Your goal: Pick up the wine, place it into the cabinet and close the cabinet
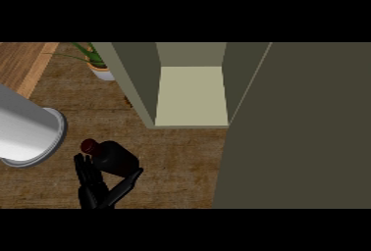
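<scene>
A steep downward look at a brown wooden counter [174, 162]. Near the lower left stands a dark wine bottle [115, 158] with a red cap, upright on the counter and apart from the cabinet. A black hand [98, 186] comes up from the lower edge beside it; judging by its place in the view this is likely the left hand, though that is not certain. Its fingers lie along the bottle's left side and its thumb angles up toward the right side, spread wide around the bottle and not closed on it, seemingly set for a grasp. A large grey cylinder [25, 130] fills the left edge. Ahead, the cabinet [190, 93] stands open, its pale shelf bare, the door [297, 127] swung out at right, apparently ready to receive the bottle. A potted plant [98, 61] sits at the upper left. No other hand shows
</scene>
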